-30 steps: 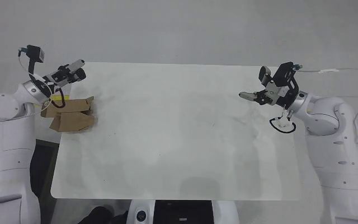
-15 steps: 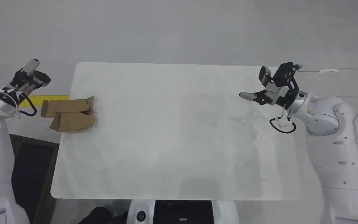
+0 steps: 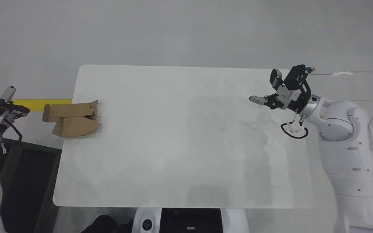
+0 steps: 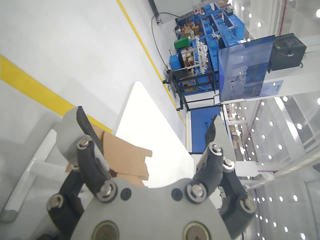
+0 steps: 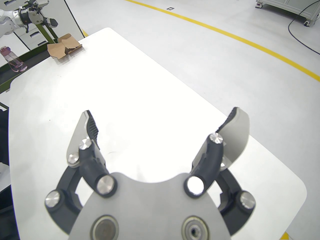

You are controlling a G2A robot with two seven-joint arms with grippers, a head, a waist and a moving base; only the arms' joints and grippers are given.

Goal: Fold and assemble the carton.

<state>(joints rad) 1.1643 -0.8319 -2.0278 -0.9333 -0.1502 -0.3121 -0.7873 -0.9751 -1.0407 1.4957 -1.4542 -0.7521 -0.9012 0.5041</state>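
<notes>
The right gripper (image 5: 160, 116) hangs over the right side of the white table (image 3: 186, 175), near its edge. Its jaws are spread wide, with nothing between them. The tabletop stretches bare from there to the far left edge. There the brown cardboard carton (image 3: 71, 119) lies partly folded with its flaps loose, and its outer end juts past the table's left edge. Beyond the carton and off the table, the left gripper (image 4: 147, 116) is held clear of the cardboard. It touches nothing, and its jaws are also wide apart and empty. Farther off, a pink bottle (image 5: 13, 59) stands on a dark ledge beside the table, and a yellow line (image 5: 225, 34) curves across the pale floor.
</notes>
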